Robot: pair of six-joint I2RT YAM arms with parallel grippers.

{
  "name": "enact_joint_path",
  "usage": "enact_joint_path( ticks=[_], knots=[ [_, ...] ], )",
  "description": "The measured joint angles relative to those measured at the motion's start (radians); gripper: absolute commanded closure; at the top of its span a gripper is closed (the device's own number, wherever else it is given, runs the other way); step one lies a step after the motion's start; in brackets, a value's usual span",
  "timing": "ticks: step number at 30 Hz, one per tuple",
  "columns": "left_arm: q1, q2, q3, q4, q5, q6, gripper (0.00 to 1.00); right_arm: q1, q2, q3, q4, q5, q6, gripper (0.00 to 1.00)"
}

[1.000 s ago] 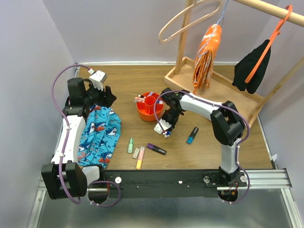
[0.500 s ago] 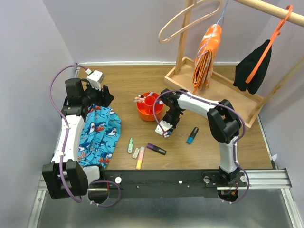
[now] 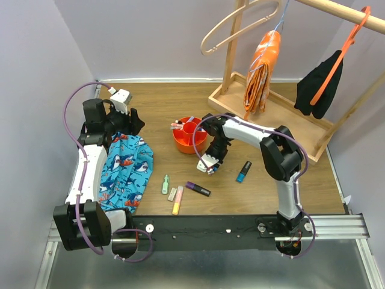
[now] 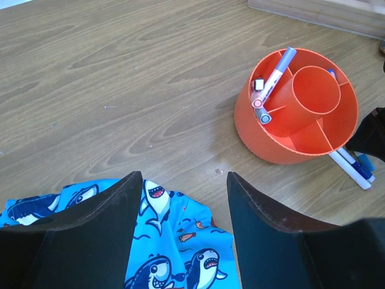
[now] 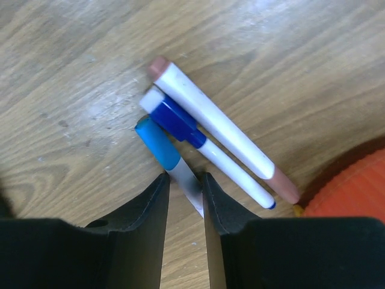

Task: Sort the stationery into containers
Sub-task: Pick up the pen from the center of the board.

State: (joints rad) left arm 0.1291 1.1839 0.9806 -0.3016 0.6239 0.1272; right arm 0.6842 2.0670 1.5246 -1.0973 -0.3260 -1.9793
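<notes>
The right gripper point(image 5: 185, 180) is down on the wooden table point(image 3: 156, 99), just beside the round red-orange plastic bowl point(image 3: 180, 143). Its own wrist cam is the only view that really shows what it's doing. The two black fingers are pinched in on either side of the pale barrel of a light-blue-capped marker point(image 5: 157, 143), which is lying flat on the wood.

Two more lie bunched right up against it: a thin white pen with a dark blue cap point(image 5: 180, 123) and a fat white marker with brownish-pink ends point(image 5: 219, 129). From the top camera that bunch is mostly hidden under the gripper, so you'd never know.

The left gripper point(image 4: 183, 180) has nothing in it. Its jaws are spread wide as it hovers over the edge of the blue shark-print cloth point(image 4: 174, 253). Its cam gives the best look into the bowl: a central cup, dividers, and a lavender pen point(image 4: 278, 71) leaning in the left compartment. There are a couple of smaller bits next to it that I can't make out.

Only the top view shows the loose stuff toward the front:
- a pale green highlighter point(image 3: 165, 184), a small greyish block, a pink-and-yellow highlighter point(image 3: 177, 205) and a dark purple marker point(image 3: 198, 189), all close together
- a teal-blue marker point(image 3: 243, 171) on its own, to the right of the right gripper
</notes>
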Motion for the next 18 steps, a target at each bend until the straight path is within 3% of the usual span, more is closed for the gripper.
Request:
enact_joint_path(
  ticks=[4,6,7,9,18],
  knots=[
    [0.000,0.005,0.000,-0.001,0.001,-0.002,0.32,0.017,-0.003,-0.013,-0.020,0.032,-0.003,0.70],
    [0.000,0.006,0.000,-0.001,0.001,-0.002,0.32,0.029,-0.003,-0.018,-0.032,0.052,0.002,0.81],
    [0.000,0.006,0.000,-0.001,0.001,-0.004,0.28,0.033,-0.003,-0.020,-0.035,0.061,0.008,0.91],
    [0.000,0.006,0.000,-0.001,0.002,-0.006,0.26,0.045,-0.003,-0.027,-0.041,0.080,0.023,0.99],
    [0.000,0.002,0.001,0.000,0.025,-0.047,0.25,0.062,-0.048,-0.081,-0.097,0.064,0.150,0.99]
  ],
)
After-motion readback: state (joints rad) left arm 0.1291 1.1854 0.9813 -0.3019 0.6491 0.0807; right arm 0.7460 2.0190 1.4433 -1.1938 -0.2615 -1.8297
